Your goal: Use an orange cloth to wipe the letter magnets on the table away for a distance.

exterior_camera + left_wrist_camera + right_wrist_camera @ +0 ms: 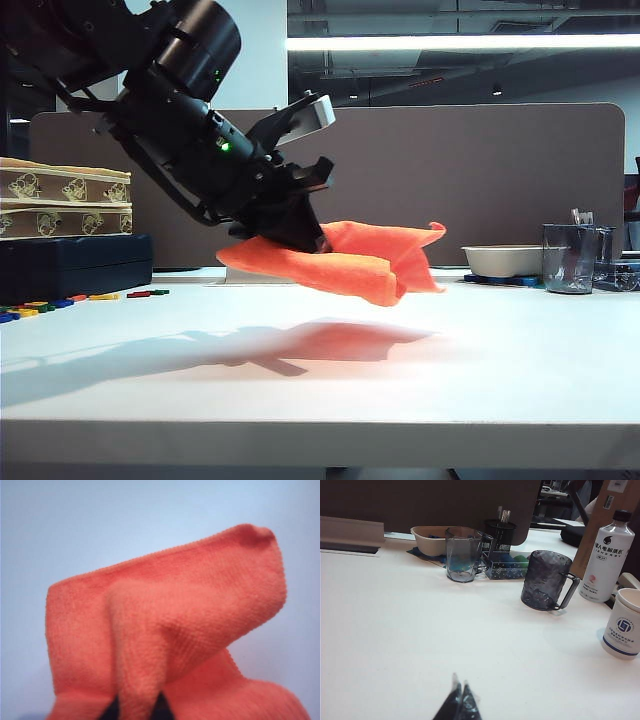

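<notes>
My left gripper (pixel 300 238) hangs over the middle of the white table (pixel 420 390), shut on the orange cloth (pixel 350 262). The cloth is lifted off the surface and trails to the right, casting a shadow below. In the left wrist view the orange cloth (pixel 170 625) fills the middle and bottom of the frame and a fold of it is pinched in the left gripper (pixel 137 709). The letter magnets (pixel 30 308) lie scattered at the table's far left, apart from the cloth. In the right wrist view my right gripper (pixel 460 686) is shut on nothing, above bare table (pixel 395 630).
Stacked boxes (pixel 65 200) on a dark case (pixel 75 265) stand behind the magnets. At the back right are a bowl (pixel 503 260) and a glass cup (pixel 570 258). The right wrist view shows a tumbler (pixel 463 555), a dark mug (pixel 546 580), a bottle (pixel 602 562) and a paper cup (pixel 625 630).
</notes>
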{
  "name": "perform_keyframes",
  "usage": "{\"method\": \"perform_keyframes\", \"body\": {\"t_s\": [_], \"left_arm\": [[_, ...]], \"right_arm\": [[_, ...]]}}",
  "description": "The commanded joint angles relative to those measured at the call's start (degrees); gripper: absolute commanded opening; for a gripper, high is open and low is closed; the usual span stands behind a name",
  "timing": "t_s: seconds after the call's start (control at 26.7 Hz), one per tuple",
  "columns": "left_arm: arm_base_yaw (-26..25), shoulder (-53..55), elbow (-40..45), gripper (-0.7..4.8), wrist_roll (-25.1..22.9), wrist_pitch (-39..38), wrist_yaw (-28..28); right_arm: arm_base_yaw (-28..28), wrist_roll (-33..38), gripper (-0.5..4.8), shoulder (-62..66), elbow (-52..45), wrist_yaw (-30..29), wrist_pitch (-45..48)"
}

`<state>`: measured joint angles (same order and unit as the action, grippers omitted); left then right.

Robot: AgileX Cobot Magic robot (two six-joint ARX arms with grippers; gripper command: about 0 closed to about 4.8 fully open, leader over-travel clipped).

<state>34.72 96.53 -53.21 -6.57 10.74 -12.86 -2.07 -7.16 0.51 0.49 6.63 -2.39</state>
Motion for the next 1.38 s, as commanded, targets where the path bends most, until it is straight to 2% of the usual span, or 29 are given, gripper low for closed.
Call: {"method": "perform_keyframes", "body": {"t_s": [0.04, 0.41, 0.71, 1.16, 1.38], "left_arm": [[0.2, -0.3, -0.1, 2.1, 0.1, 0.4, -1.0], [0.2, -4.2, -0.1, 2.16, 1.2, -3.5, -1.9], [0.2, -14.2, -0.1, 2.16, 1.0, -6.2, -1.7], [0.2, -30.4, -0.1, 2.16, 0.5, -15.4, 1.5], [-0.1, -35.8, 0.8, 2.16, -3.4, -21.8, 4.9]], "right_arm": [[0.0, 0.1, -0.01, -0.5, 0.0, 0.1, 0.9], [0.0, 0.1, -0.01, -0.5, 0.0, 0.1, 0.9], [0.0, 0.1, -0.01, -0.5, 0.0, 0.1, 0.9], [0.0, 0.1, -0.01, -0.5, 0.0, 0.1, 0.9], [0.0, 0.1, -0.01, -0.5, 0.0, 0.1, 0.9]]}}
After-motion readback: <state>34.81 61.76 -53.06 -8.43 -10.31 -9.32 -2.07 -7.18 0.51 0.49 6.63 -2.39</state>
